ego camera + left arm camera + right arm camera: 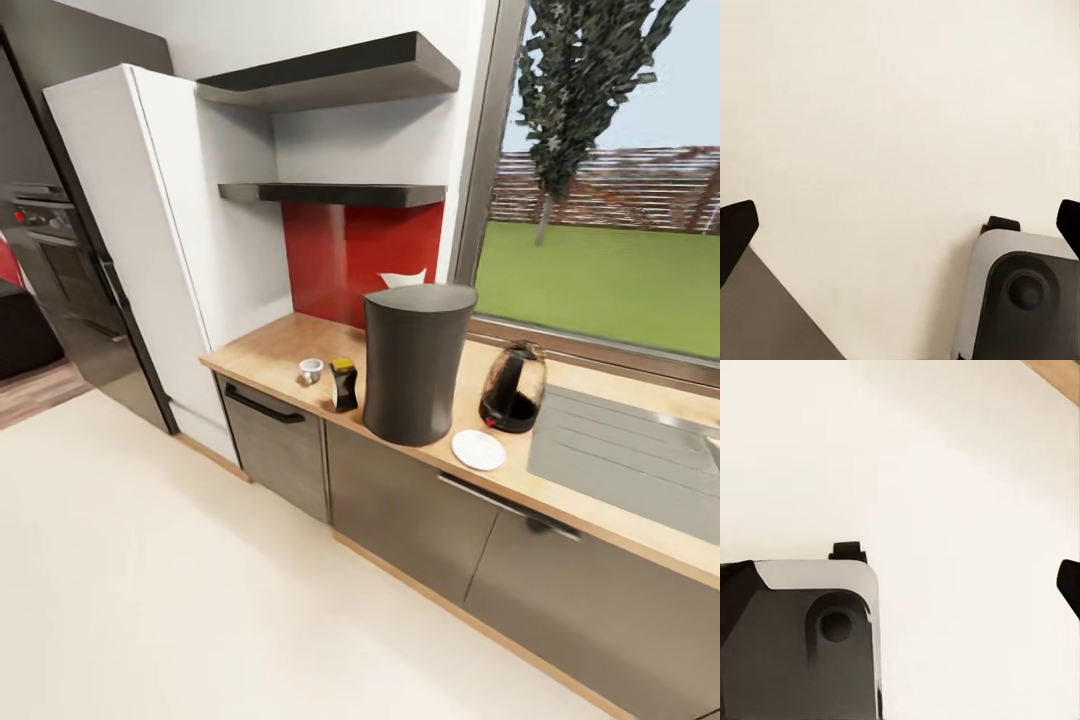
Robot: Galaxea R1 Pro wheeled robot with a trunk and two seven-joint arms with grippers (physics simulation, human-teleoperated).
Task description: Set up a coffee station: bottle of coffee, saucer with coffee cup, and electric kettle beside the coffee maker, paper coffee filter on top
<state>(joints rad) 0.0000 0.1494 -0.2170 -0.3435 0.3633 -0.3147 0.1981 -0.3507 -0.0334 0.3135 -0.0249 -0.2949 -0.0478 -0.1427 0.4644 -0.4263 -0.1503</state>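
Standing on the wooden worktop (pixel 270 355), the tall dark coffee maker (pixel 415 362) is the landmark, set near the front edge. Nearest the edge, just right of it, lies the white saucer (pixel 478 449), bare. Behind the saucer and right of the coffee maker stands the kettle (pixel 513 388), its glass body dark inside. Left of the coffee maker, close by, is the small dark coffee bottle (pixel 343 384) with a yellow cap, and further left the little cup (pixel 311 370). Something white, perhaps the filter (pixel 402 278), peeks out behind the coffee maker against the red backsplash (pixel 345 250). Above it hang two dark shelves (pixel 330 192). Both wrist views look down on pale floor (pixel 885 112) and the robot's base (pixel 1020 300). The left fingers (pixel 736 229) sit wide apart; the right fingers (pixel 1069 583) do too.
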